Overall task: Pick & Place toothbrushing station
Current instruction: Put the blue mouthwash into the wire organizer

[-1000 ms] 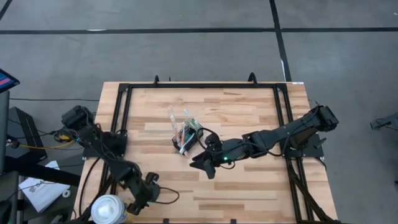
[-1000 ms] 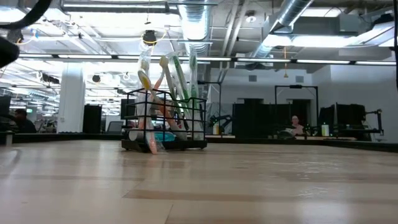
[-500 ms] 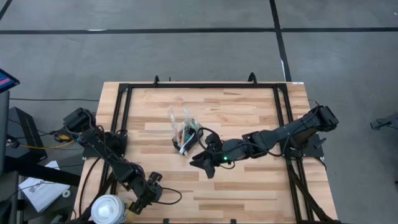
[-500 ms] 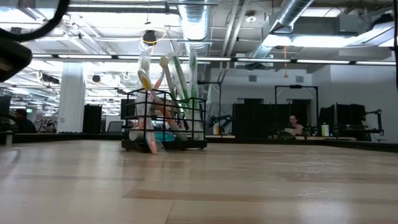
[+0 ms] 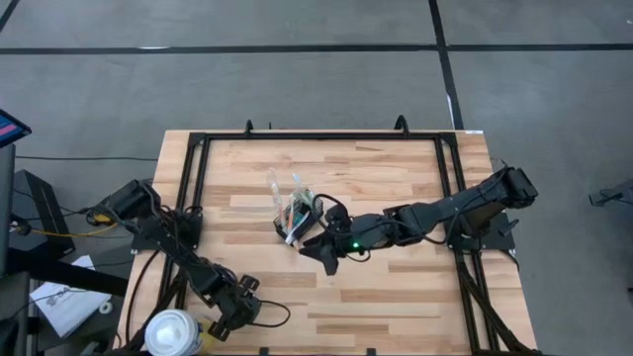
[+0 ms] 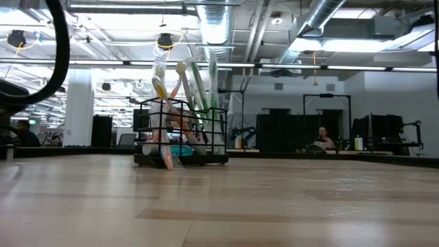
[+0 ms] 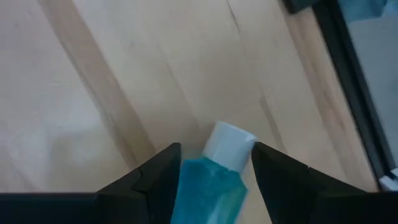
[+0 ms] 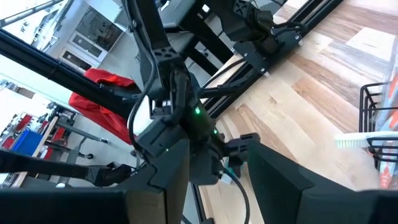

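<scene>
Nearest, at the table's near-left corner: a white-and-yellow container, and just beside it the left gripper, low over the near edge. In its wrist view, a blue tube with a white cap right in the left gripper's mouth, cap pointing forward over bare wood. No telling whether clamped or merely straddled; looks like a pick in progress, by judgement only.

Farther in, toward mid-table: the right gripper, reaching across from the right side, partly open and holding nothing, just beside the holder on its near-right side, apart from it as far as can be seen. From that wrist, only the holder's edge in sight, with one brush head poking out sideways.

Next, the holder itself: upright on the wood, left of centre, black wire mesh. Inside, several toothbrushes leaning at different angles, green and orange-pink among them, plus something blue low down, too small to name.

Judged progress: well along. Brushes already placed in the holder; apparently left to do, the tube's lift and its carry over to the holder. No loose brushes seen on the wood.

Farthest, beyond the table: an open workroom, with a seated person at the back.
</scene>
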You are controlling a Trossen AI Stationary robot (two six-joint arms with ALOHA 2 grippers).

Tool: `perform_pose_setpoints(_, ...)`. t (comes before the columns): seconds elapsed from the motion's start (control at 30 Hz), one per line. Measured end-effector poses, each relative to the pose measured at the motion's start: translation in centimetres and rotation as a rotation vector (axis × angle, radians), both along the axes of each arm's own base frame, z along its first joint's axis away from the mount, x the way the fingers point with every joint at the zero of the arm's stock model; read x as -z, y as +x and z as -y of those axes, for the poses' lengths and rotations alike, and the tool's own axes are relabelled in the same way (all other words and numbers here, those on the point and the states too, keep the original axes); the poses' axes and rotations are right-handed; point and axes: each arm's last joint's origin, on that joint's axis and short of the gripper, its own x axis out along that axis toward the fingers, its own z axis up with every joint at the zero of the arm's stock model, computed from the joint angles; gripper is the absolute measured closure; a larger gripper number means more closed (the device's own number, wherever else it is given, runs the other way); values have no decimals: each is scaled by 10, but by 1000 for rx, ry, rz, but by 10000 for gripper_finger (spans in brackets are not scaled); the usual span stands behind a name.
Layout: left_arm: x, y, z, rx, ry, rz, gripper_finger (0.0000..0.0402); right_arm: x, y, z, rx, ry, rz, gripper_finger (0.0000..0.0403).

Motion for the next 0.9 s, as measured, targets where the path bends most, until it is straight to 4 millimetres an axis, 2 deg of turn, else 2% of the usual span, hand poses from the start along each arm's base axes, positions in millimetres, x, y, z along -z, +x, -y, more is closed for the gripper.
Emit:
perform_pose_setpoints(0.23, 12, 5, 2, -8, 18, -9, 213, 0, 1, 2, 6, 1, 3, 252)
perform_pose_setpoints(0.3, 12, 5, 2, -7, 20, -8, 235, 0, 1, 4, 11, 1, 3, 254)
perform_pose_setpoints(0.43, 13, 7, 0, -19, 21, -13, 317, 0, 2, 7, 19, 2, 2, 258)
perform_pose_setpoints(0.63, 13, 15, -9, -65, -5, -32, 321, -1, 4, 12, 21, -8, 5, 260)
perform_pose_setpoints(0.8, -1, 31, -25, -199, -62, 28, 321, -1, 5, 16, 26, -18, 6, 261)
perform_pose_setpoints(0.9, -24, 44, -37, -304, -133, 154, 321, -1, 5, 16, 23, -28, 13, 263)
